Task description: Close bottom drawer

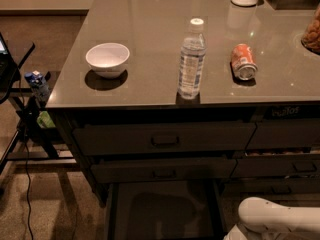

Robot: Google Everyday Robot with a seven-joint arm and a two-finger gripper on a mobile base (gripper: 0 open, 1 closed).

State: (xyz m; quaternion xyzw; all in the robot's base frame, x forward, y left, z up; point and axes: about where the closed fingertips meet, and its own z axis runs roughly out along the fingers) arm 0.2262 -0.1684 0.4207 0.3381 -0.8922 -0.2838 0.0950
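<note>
Bottom drawer [165, 206] lies pulled out just left of the white arm [277, 216]; the gripper is out of view past the lower edge, so its jaws' state cannot be told. The arm probably sits this low to reach the drawer's front and push it in. Farther up, above two other drawers [165, 140], bowl [107, 59], bottle [191, 59] and can [243, 61] sit on the counter [150, 14], out of the way.

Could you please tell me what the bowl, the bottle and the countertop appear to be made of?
Bowl: white, glossy, likely ceramic or plastic. Bottle: clear plastic, see-through with white cap. Countertop: grey, polished, stone or glass by its light reflections. The tool is out of view; only a white arm shows lower right.
</note>
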